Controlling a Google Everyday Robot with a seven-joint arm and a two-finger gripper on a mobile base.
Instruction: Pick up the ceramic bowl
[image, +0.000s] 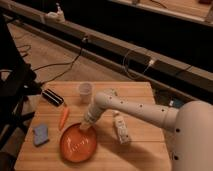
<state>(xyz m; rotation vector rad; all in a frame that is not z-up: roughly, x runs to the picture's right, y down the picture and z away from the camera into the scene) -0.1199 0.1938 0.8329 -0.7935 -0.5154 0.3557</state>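
The gripper (84, 127) hangs at the far rim of the bowl (78, 143) (which lies flat on the table (142, 155), near its front-left), so the reach looks done, the lift not.

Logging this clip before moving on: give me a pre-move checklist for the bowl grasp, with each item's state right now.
1. Ceramic bowl in view on the table: ok.
2. Tool placed at the bowl's upper right rim: ok.
3. Tool closed on the rim: cannot tell.
4. Bowl flat on the table, not lifted: ok.
5. Carrot apart from the bowl's rim: ok, though close by.
6. White bottle lying right of the tool, clear of the bowl: ok.
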